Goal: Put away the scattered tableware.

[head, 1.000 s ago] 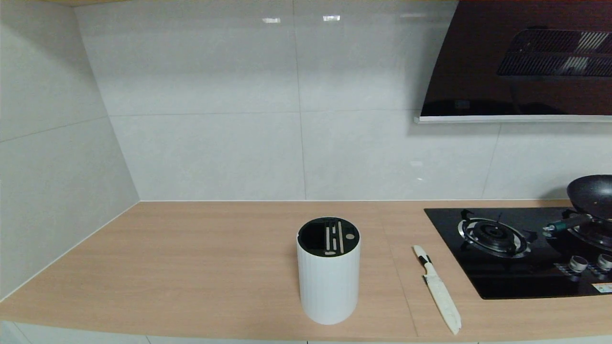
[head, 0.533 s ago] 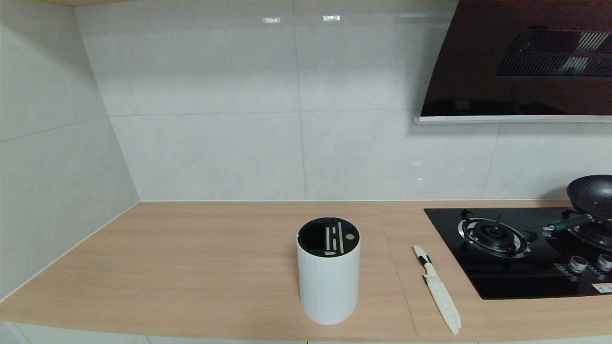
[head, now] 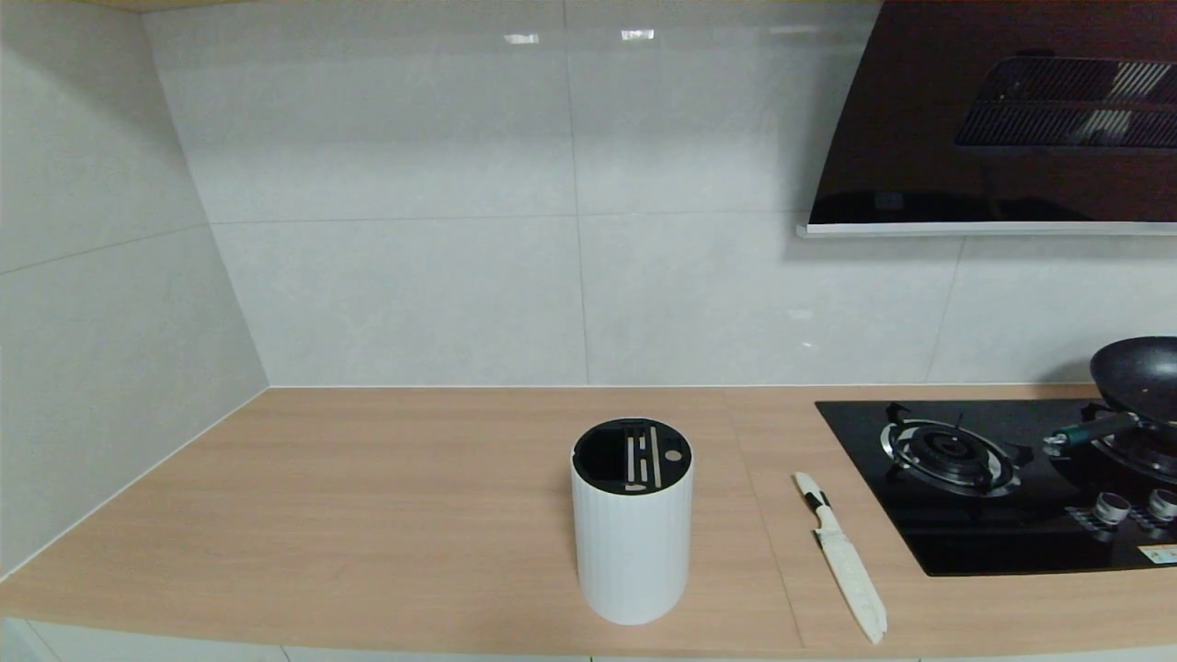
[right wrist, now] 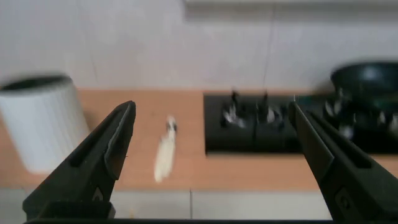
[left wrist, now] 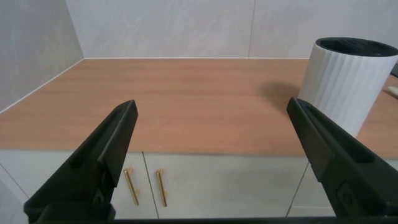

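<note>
Two grippers are hanging wide open before the counter: the left gripper is facing the white holder, while the knife is lying flat between holder and stove, blade pointing toward the robot, handle toward the wall, nearer the right gripper, so that arm is likely making the pick

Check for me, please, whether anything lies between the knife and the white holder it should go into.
Nothing visible does. The knife lies flat on the countertop to the right of the holder, with only bare wood between them. The stove sits on the knife's other side.
</note>
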